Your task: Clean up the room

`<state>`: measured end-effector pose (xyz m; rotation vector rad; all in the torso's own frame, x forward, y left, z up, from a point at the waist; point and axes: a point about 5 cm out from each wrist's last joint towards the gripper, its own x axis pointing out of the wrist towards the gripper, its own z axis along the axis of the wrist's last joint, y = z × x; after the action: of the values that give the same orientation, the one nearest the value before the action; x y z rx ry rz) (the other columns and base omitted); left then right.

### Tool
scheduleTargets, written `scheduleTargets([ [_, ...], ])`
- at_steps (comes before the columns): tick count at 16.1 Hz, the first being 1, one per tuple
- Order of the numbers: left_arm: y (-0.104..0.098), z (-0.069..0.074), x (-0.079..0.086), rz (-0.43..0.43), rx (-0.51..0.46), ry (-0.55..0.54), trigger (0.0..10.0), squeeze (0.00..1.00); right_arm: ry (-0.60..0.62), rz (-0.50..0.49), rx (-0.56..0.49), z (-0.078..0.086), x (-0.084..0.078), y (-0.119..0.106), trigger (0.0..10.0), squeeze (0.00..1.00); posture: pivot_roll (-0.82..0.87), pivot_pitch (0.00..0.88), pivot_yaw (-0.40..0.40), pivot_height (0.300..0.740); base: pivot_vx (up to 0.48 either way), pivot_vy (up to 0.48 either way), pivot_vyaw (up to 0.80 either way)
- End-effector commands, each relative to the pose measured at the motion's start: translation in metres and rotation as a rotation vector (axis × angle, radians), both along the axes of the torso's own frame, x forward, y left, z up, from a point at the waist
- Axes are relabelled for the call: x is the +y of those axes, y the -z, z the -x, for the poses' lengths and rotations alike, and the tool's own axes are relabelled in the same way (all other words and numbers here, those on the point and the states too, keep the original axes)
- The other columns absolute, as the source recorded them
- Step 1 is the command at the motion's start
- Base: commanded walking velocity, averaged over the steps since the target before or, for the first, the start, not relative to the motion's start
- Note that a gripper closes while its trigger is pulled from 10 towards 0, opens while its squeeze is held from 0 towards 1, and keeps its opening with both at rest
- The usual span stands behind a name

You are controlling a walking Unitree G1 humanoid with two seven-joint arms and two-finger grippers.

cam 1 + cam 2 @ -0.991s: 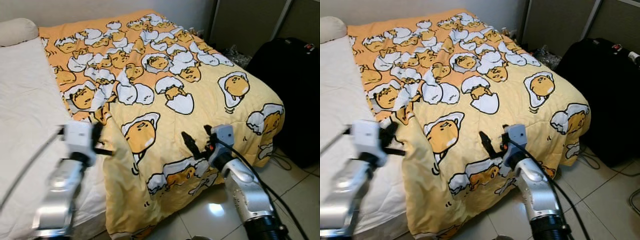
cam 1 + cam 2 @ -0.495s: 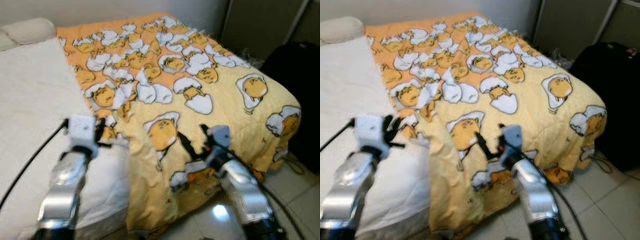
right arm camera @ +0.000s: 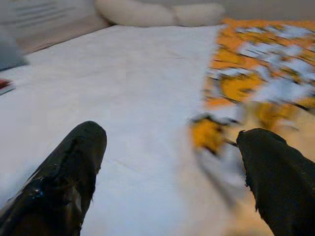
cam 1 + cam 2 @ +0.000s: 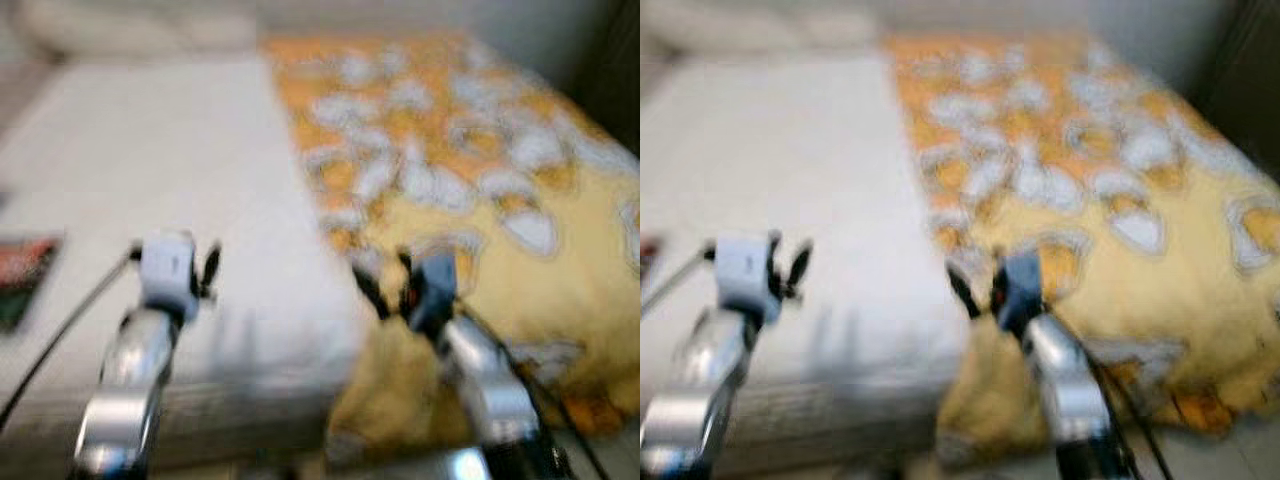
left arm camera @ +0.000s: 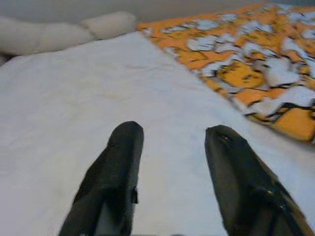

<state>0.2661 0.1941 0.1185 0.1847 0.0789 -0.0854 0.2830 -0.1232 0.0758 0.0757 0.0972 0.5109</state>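
Observation:
The head views are blurred. A yellow and orange blanket (image 4: 480,170) with an egg cartoon print covers the right half of the bed and hangs over its near edge. The left half is bare white sheet (image 4: 150,160). My left gripper (image 4: 208,275) hovers open over the bare sheet, with nothing between its fingers (image 5: 125,147). My right gripper (image 4: 385,285) is open too, at the blanket's left edge near the bed's front. In the right wrist view the blanket's edge (image 3: 221,93) lies between the spread fingers (image 3: 83,147), not gripped.
Pale pillows (image 5: 64,32) lie along the head of the bed. A dark flat object with red on it (image 4: 25,275) lies at the far left, on the sheet. The bed's front edge (image 4: 220,400) runs just under both arms.
The camera has swung left and blurred, so the bare sheet now takes up most of the picture and the black suitcase is gone from view. The left gripper now stands clear of the blanket's edge.

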Motion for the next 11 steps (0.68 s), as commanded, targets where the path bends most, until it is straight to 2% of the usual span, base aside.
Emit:
scheduleTargets([
  [1,-0.005,0.0,0.002,-0.009,-0.021,-0.014,10.0,0.95,-0.011,-0.003,-0.015,-0.001,0.003,-0.002,10.0,1.0,0.0,0.0,-0.009,0.74,0.0,-0.48,0.8],
  [3,-0.005,0.0,0.002,-0.014,-0.024,-0.014,10.0,0.94,-0.008,-0.001,-0.014,-0.001,0.003,-0.002,10.0,1.0,0.01,0.0,-0.013,0.74,0.0,-0.48,0.8],
  [4,-0.008,0.0,0.004,-0.01,-0.037,-0.024,10.0,0.89,0.046,-0.008,0.011,-0.003,-0.001,0.002,10.0,1.0,0.01,0.0,-0.017,0.74,0.0,0.0,0.0],
  [7,-0.01,-0.001,0.005,-0.02,-0.043,-0.013,10.0,0.8,0.096,-0.027,0.034,-0.003,-0.004,0.007,10.0,1.0,0.01,0.0,-0.012,0.74,0.0,0.0,0.0],
  [8,-0.011,-0.002,0.003,-0.026,-0.045,-0.001,10.0,0.75,0.111,-0.032,0.038,-0.002,-0.004,0.007,10.0,1.0,0.01,0.0,-0.01,0.74,0.0,0.0,0.0],
  [9,-0.011,-0.002,0.003,-0.029,-0.045,0.009,10.0,0.64,0.127,-0.04,0.04,-0.002,-0.004,0.007,10.0,1.0,0.0,0.0,-0.004,0.74,0.0,0.0,0.0],
  [10,-0.011,-0.002,0.003,-0.029,-0.045,0.009,10.0,0.62,0.13,-0.041,0.039,-0.002,-0.004,0.007,10.0,1.0,0.0,0.0,-0.004,0.74,0.0,0.0,0.0],
  [11,-0.01,-0.001,0.003,-0.03,-0.035,0.011,10.0,0.47,0.185,-0.048,0.037,-0.001,-0.007,0.008,10.0,1.0,0.0,0.0,0.001,0.74,0.0,0.0,0.0],
])
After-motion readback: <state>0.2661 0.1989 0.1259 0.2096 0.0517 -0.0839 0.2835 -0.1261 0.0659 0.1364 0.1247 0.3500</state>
